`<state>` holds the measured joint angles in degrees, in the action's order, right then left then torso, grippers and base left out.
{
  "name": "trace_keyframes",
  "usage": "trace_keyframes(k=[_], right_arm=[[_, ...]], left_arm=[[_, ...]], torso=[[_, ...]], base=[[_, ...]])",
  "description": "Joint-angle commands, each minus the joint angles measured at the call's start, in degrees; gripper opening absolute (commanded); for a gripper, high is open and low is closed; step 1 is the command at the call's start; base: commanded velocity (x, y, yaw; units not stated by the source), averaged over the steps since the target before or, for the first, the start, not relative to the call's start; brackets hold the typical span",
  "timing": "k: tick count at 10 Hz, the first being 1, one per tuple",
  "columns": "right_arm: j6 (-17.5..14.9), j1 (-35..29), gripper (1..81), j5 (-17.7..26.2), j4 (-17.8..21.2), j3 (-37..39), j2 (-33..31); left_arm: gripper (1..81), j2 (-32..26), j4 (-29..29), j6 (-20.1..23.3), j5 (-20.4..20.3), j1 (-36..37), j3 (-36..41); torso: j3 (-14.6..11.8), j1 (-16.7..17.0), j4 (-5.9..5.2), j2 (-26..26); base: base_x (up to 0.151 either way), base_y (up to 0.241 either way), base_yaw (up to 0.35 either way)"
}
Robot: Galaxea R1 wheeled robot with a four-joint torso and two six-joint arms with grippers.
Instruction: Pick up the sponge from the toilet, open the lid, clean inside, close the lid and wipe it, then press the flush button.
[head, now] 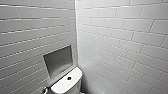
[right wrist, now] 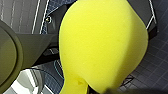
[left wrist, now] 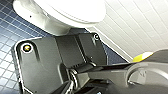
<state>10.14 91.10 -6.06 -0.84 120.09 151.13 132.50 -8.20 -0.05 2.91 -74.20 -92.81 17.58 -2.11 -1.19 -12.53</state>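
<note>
Sponge (right wrist: pixel 102 45) hangs over dark blue floor tiles (right wrist: pixel 150 72) (white-tiled walls (head: pixel 120 37)).

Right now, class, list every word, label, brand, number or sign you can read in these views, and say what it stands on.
None can be read. The tank top, flush button, wall tiles, toilet bowl and yellow sponge all show bare surfaces, with no print, logo or sign visible.
</note>
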Motion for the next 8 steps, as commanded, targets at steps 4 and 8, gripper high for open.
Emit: trace_keyframes(k=[4,8], right_arm=[[0.14,-1.31,1.0,3.33,0.75,-1.54,-1.06],[0.15,-1.31,1.0,3.25,0.84,-1.45,-0.98]], left_arm=[[81.1,-12.87,14.44,-0.21,14.31,29.41,18.89],[81.1,-13.58,23.13,-0.21,22.83,46.10,20.83]], torso=[[0.00,0.00,0.00,0.00],[0.02,-0.04,0.00,0.00]], base=[[0.000,0.000,0.000],[0.000,0.000,0.000]])
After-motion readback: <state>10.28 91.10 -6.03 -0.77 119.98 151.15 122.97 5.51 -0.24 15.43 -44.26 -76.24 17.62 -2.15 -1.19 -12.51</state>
